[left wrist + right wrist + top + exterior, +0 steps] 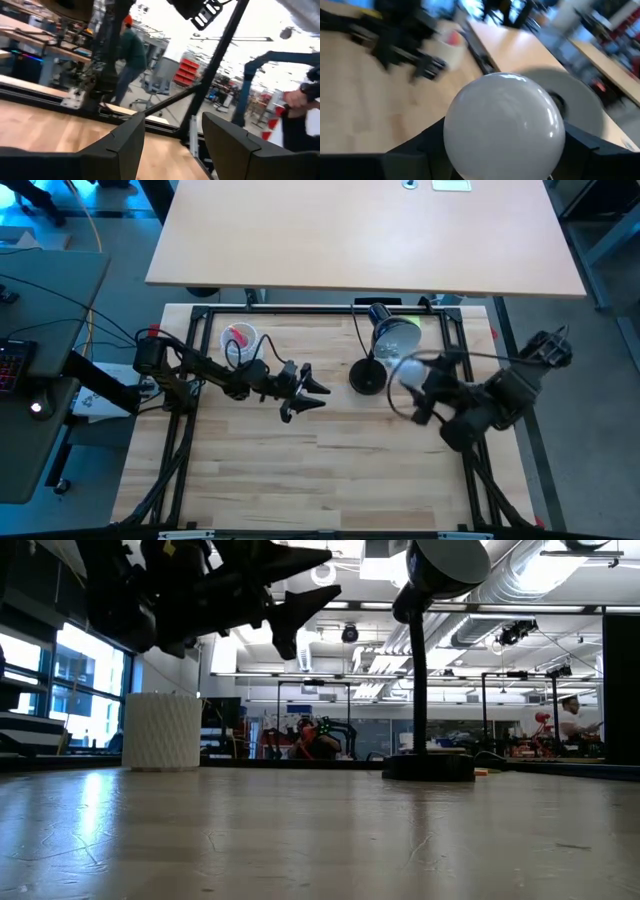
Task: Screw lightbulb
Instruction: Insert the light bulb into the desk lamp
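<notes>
- Gripping the one lightbulb [504, 125] between its two dark fingers [407, 157], the right gripper [415, 385] hung above the table's [330, 470] right half, just beside the lamp's shade [397, 335].
- From the right wrist view, the bulb's rounded white dome faced back toward the wrist; its screw base was hidden, so I could not tell the axis more exactly.
- One black desk lamp [368, 373] stood on its round base near the far edge, and one white cup [240, 340] sat near the far left.
- Off to the left of the lamp, the left gripper [318, 395] hovered with fingers parted and nothing between them.
- All the near half of the wooden top lay bare.
</notes>
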